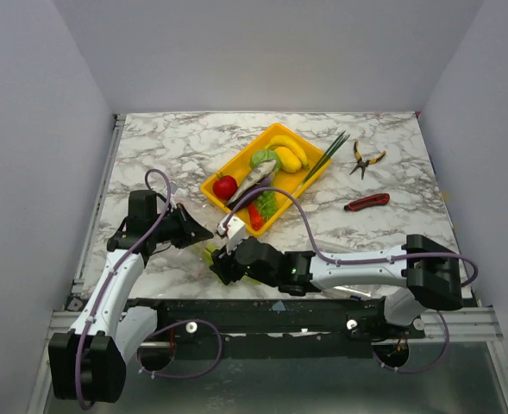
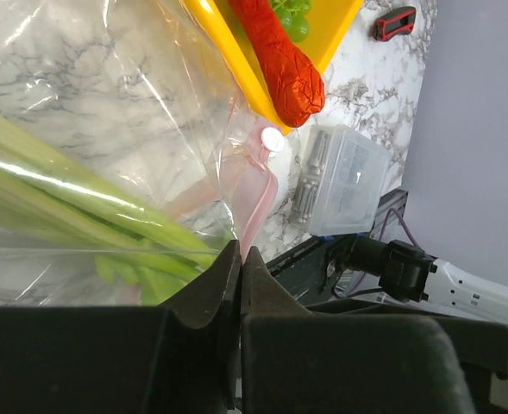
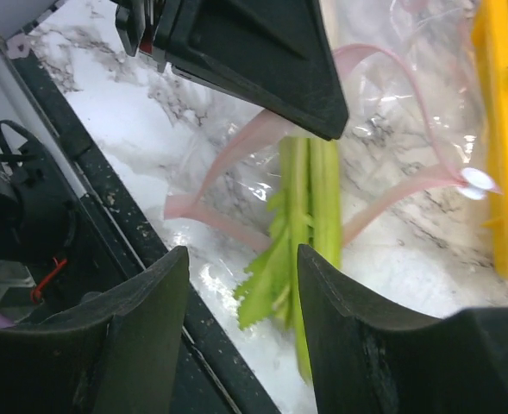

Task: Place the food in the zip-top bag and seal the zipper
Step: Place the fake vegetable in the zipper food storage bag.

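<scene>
Zip-top bag (image 3: 409,95) of clear, crinkly plastic lies on the white marble-patterned surface (image 3: 133,112) between the two sets of jaws. Its mouth gapes in a loop outlined by the thin pink zipper (image 3: 223,164). A small white slider (image 3: 476,179) sits on the strip at the end nearest the yellow plastic tray (image 3: 499,103).

The left gripper (image 2: 241,254) has its jaws pressed together on the bag's pink mouth edge, and the strip rises to meet them. The right gripper (image 3: 242,250) has its jaws spread wide and holds nothing. A pale green toy stalk with a leafy end (image 3: 310,198) lies beyond the right jaws, inside the mouth loop, its leafy tip crossing the lower strip toward them. From the left jaws the stalk shows through the film, running off to their left.

Beyond the left jaws, a wrinkled red toy pepper (image 2: 279,65) and green grapes rest in the tray, just beside the bag. To the right of these jaws stands a rigid clear box of small parts (image 2: 344,181), with a red utility knife (image 2: 394,21) farther off.
</scene>
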Controlling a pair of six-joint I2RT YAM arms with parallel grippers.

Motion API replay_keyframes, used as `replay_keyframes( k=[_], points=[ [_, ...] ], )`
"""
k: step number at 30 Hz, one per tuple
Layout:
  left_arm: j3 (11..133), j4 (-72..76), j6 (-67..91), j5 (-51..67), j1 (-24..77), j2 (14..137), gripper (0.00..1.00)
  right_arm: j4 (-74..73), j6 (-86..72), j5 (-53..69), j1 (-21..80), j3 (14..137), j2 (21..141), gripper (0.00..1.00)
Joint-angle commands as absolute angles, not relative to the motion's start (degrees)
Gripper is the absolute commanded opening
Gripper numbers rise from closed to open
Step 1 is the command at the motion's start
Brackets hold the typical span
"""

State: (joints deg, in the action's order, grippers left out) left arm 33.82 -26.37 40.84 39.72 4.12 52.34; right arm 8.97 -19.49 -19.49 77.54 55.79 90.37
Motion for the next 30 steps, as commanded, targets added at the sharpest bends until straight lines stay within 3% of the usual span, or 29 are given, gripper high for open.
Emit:
replay_keyframes(
  k=[1, 5, 13, 22, 25, 28, 30],
  points=[
    [35.2, -26.8, 39.9, 41.3, 3.9, 51.7, 0.0, 12.7, -18.6, -17.4, 77.6, 57.0, 96.0, 0.52],
    [34.6, -26.6, 40.0, 41.7, 3.9, 51.4, 0.0, 16.0, -14.9, -24.4, 77.6, 59.0, 102.2, 0.48],
    [33.5, -26.7, 39.6, 41.8, 3.9, 51.2, 0.0, 31.5, -3.0, -27.0, 77.7, 55.9, 109.0, 0.57],
    [32.8, -26.4, 39.9, 41.8, 3.9, 50.8, 0.0, 33.2, -0.5, -29.8, 77.6, 58.3, 117.3, 0.6],
    [33.2, -26.8, 39.4, 41.5, 3.9, 51.0, 0.0, 34.6, -0.6, -33.2, 77.7, 57.2, 117.6, 0.5],
    [33.9, -28.4, 38.5, 40.4, 3.9, 50.6, 0.0, 34.1, -3.4, -34.3, 77.6, 55.7, 113.1, 0.24],
    [34.2, -29.2, 38.1, 39.5, 3.9, 49.9, 0.0, 33.2, -6.4, -34.3, 77.6, 54.5, 109.1, 0.15]
  ],
)
